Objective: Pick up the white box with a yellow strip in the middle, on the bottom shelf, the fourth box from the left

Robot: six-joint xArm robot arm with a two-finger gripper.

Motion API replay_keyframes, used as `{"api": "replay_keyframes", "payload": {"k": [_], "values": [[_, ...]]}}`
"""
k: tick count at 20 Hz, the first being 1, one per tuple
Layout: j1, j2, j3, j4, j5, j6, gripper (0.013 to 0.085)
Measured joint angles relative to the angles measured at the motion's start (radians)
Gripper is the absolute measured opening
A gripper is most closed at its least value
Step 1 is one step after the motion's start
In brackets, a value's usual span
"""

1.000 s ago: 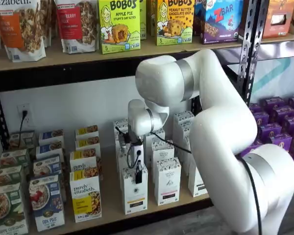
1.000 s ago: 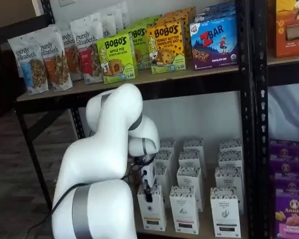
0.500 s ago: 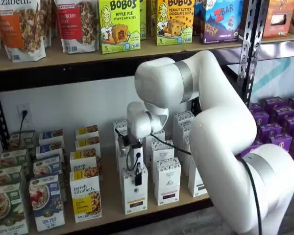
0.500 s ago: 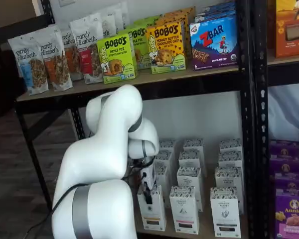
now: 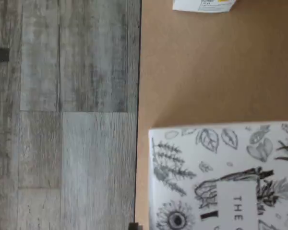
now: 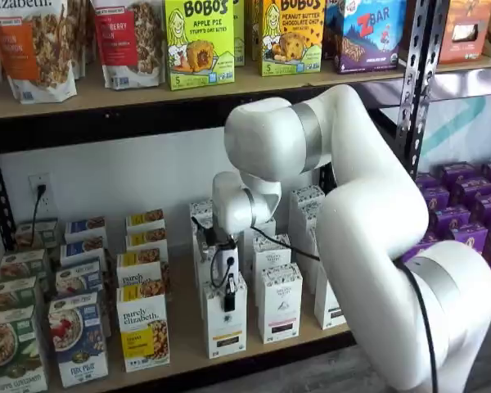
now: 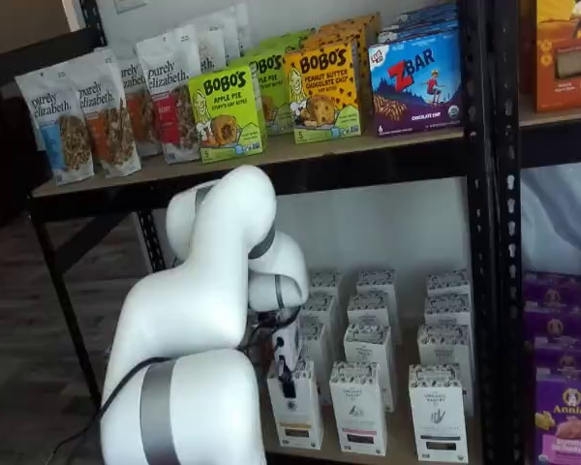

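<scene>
The wrist view shows the white box [image 5: 225, 177]'s botanical-print top near the tan bottom shelf [image 5: 201, 67]'s dark front edge, grey plank floor [image 5: 62, 115] beyond; both shelf views show the tool [image 6: 228, 296] over that front-row carton, grip indiscernible.

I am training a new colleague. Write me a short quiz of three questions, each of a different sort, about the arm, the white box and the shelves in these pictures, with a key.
1. True or false: the gripper hangs directly over the white box at the front of the bottom shelf.
2. Multiple choice: what stands just beside the white box, on the side of the wall outlet? A) a purple Annie's box B) a purely elizabeth box C) a Z Bar box
3. Fill in: the green Bobo's box stands on the ______ shelf.

Key
1. True; whether the fingers have closed on it cannot be told.
2. B
3. upper
</scene>
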Motion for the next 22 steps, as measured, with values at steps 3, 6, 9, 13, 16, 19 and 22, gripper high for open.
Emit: {"api": "replay_keyframes", "payload": {"k": [3, 6, 9, 13, 16, 19, 22], "values": [[0.002, -0.001, 0.002, -0.006, -0.003, 0.007, 0.069], [0.004, -0.002, 0.003, -0.005, -0.001, 0.009, 0.069], [0.005, -0.005, 0.006, 0.003, -0.001, 0.002, 0.069], [0.006, -0.01, 0.012, 0.001, -0.004, 0.004, 0.069], [0.006, -0.013, 0.015, 0.001, -0.003, 0.004, 0.069], [0.005, -0.015, 0.017, 0.0, 0.0, 0.005, 0.069], [0.004, -0.018, 0.02, -0.001, 0.001, 0.005, 0.061]]}}
